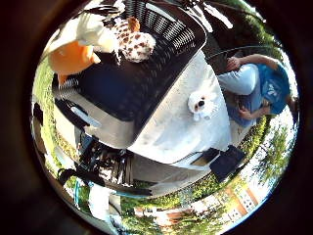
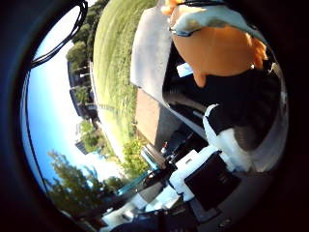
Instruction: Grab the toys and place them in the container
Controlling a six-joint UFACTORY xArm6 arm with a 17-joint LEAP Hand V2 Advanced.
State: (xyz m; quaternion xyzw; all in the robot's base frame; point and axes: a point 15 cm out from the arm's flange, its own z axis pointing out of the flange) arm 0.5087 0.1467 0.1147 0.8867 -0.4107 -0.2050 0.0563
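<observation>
Outdoors, on grass (image 2: 113, 58) with trees and buildings beyond, a white surface (image 1: 181, 122) carries the task's things. Largest of them is the black slatted container (image 1: 146, 73), a basket with ribbed walls, standing at one end of the surface. Inside it, against one wall, lies a brown-and-white spotted plush toy (image 1: 134, 44). Just beside that toy, over the container's open top and close to the palm, is an orange-and-white plush toy (image 1: 78, 49); in the thumb-side view its orange body fills much of the picture, so it sits very near the hand. A small white plush toy with dark eyes (image 1: 201, 104) lies on the bare surface, well apart from the container and near the far edge.

The right hand (image 2: 219, 145) shows as white and black parts in the thumb-side view, one of its fingers (image 2: 227, 135) reaching up toward the orange toy (whether it touches the plush is hidden by the toy itself). I cannot tell whether the fingers are curled round the toy or open.

A person in blue (image 1: 259, 90) sits beyond the surface, touching none of the toys.
</observation>
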